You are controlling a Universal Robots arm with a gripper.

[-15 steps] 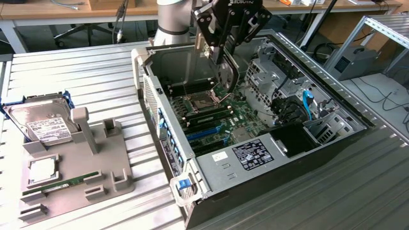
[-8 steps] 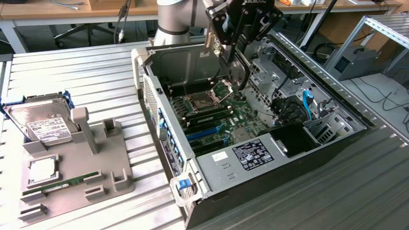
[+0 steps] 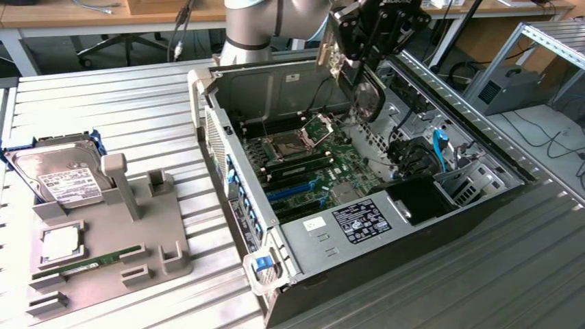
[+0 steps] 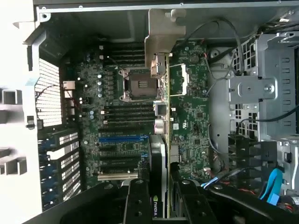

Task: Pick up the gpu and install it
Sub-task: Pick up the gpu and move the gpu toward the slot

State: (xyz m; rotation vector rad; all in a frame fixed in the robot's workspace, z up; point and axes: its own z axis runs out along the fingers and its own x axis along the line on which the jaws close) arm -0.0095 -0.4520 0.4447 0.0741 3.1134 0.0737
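The gpu [image 3: 368,96] hangs on edge above the open case [image 3: 265,86], over the motherboard [image 3: 311,164] beside the socket, apart from the board and inside the case's walls, with free room around it. The pincer [image 4: 161,205], narrowly spread, pinches the card between its fingers [image 4: 135,200], one on each face. In the exterior view the fingertips merge with the black cooler and the arm is cut off at the frame's edge; the wrist view shows the card edge-on, so I cannot tell which slot it is over.
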